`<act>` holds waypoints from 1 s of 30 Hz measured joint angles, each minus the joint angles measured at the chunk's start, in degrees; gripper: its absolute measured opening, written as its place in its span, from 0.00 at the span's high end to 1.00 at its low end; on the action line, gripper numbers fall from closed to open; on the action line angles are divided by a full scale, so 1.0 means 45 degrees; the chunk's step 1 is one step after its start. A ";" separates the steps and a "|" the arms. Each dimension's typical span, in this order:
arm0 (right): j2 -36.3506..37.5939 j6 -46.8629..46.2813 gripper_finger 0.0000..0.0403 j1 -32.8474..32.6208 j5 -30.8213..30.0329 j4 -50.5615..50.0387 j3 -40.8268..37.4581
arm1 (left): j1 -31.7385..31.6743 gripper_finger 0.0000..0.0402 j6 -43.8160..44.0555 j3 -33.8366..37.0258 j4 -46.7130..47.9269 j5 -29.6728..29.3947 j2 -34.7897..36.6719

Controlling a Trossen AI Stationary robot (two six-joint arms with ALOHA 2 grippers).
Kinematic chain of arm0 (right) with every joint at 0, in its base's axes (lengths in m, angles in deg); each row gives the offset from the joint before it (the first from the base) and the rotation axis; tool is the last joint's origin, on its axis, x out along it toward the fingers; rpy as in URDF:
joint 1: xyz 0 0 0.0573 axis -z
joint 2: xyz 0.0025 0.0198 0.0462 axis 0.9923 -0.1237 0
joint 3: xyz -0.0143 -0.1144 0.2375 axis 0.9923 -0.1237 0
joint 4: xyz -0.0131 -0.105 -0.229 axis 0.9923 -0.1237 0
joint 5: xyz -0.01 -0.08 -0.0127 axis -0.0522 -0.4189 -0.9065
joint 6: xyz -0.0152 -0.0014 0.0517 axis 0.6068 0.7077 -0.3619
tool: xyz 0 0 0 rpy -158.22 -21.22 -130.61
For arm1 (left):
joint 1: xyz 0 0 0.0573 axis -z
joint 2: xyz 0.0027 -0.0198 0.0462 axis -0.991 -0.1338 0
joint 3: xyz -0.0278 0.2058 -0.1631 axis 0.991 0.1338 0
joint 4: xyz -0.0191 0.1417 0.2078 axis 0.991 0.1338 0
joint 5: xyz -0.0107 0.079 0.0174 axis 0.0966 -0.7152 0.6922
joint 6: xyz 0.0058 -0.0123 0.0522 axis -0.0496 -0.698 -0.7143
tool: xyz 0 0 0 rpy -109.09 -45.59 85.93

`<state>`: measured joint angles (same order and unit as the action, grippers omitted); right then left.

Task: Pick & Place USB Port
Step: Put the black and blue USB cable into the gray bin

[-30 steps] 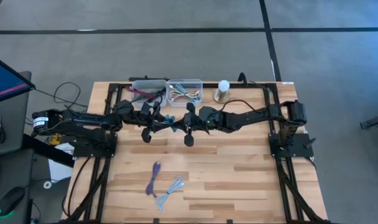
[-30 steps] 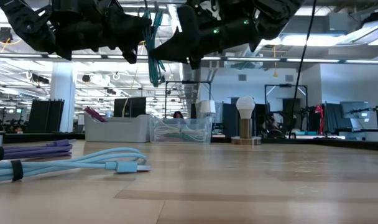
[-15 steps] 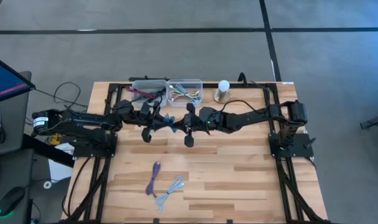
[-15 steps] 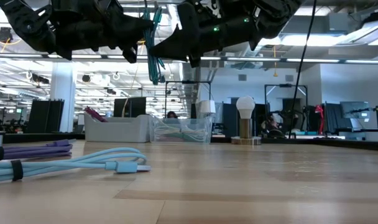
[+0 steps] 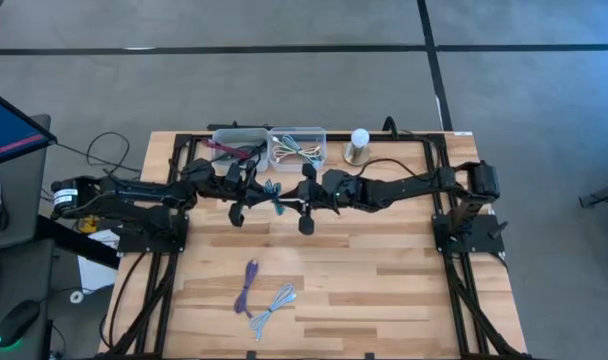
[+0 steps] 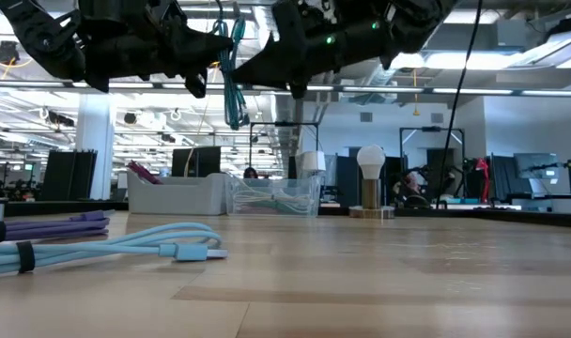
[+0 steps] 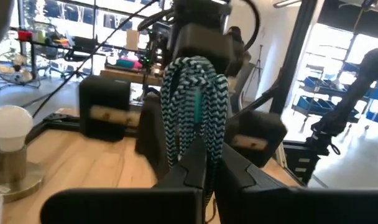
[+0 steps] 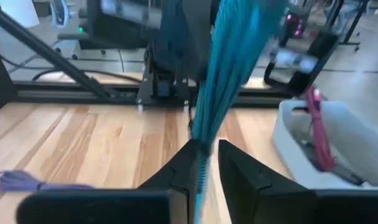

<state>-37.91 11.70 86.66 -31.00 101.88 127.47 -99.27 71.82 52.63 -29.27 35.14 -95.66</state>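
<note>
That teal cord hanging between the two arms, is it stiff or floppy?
Probably floppy: the teal cord droops in loops from the left tool, so it may swing. It looks light, hanging from a narrow pinch. Its braided sheath probably gives some grip. The right tool appears to be letting go of it.

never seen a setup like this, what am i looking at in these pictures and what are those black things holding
It is a two-armed robot at a wooden table. One picture looks straight down from above, one looks level across the tabletop, and two come from cameras on the arms' wrists.

The black things are its arms, meeting over the far middle of the table. The left gripper pinches and the right gripper is letting go of a bundled teal cable, held up in the air between them; the left wrist view shows the fingers closed on it.

On the table lie a purple cable and a light blue cable near the front edge. At the back stand a white bin, a clear bin of cables and a light bulb on a stand.
</note>
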 joint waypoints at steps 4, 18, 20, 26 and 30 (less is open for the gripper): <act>0.0982 0.0472 0.85 0.0010 -0.0053 -0.1437 0.0026 | -0.0287 0.98 0.0000 0.0015 0.0205 0.0076 0.0088; 0.5911 0.1244 0.84 -0.0223 -0.1458 -0.3887 -0.2645 | -0.3354 0.98 -0.1073 0.0040 0.4668 0.0008 0.3581; 0.6608 0.1182 0.84 -0.0432 -0.1790 -0.3734 -0.3444 | -0.4004 0.98 -0.1082 0.0043 0.4677 0.0004 0.3984; 0.8263 -0.0444 0.84 -0.1269 -0.3006 -0.3115 -0.6040 | -0.6427 0.98 -0.1371 0.0034 0.5503 -0.0027 0.4314; 0.8768 -0.1443 0.84 -0.2066 -0.4154 -0.2032 -0.7664 | -0.7868 0.98 -0.1677 0.0034 0.6084 -0.0100 0.3721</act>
<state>1.55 5.21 77.37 -49.69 92.74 92.99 -134.68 64.27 52.78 -1.89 34.69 -78.92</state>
